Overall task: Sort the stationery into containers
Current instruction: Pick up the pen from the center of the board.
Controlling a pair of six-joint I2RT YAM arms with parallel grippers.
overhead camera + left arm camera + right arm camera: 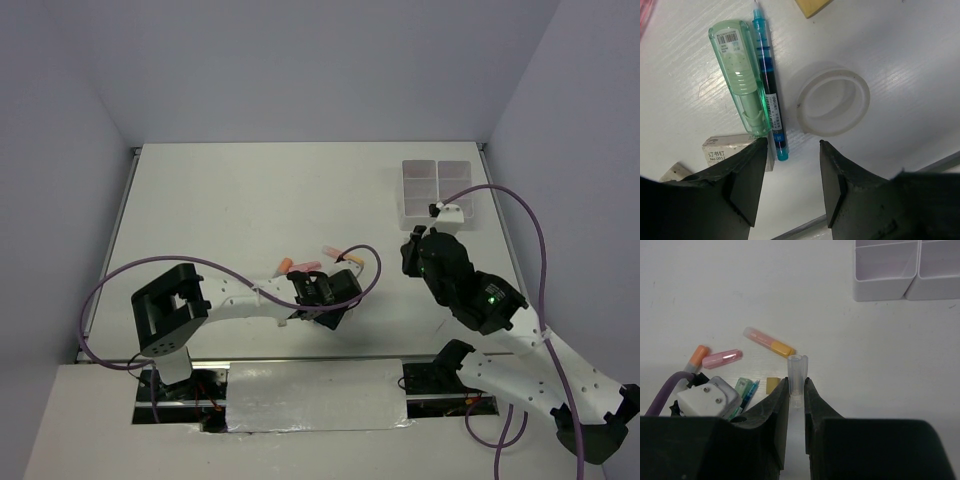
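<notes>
Pinching clear tube [798,374] between right jaws.

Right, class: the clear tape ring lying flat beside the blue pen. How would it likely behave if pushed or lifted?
The tape ring lies flat on the smooth table, so a push would probably slide it, not roll it. It looks thin-walled and hollow, so likely light. Its smooth round rim may slip from the left hand unless pinched across the wall.

Left arm [240,298] stretched low from base toward table centre, wrist pitched down. Left gripper [792,155] hovers just above surface, jaws apart. Right arm [485,300] bent at elbow, reaching forward. Right gripper [796,387] pinches small clear tube [797,369], fingers near-parallel.
</notes>
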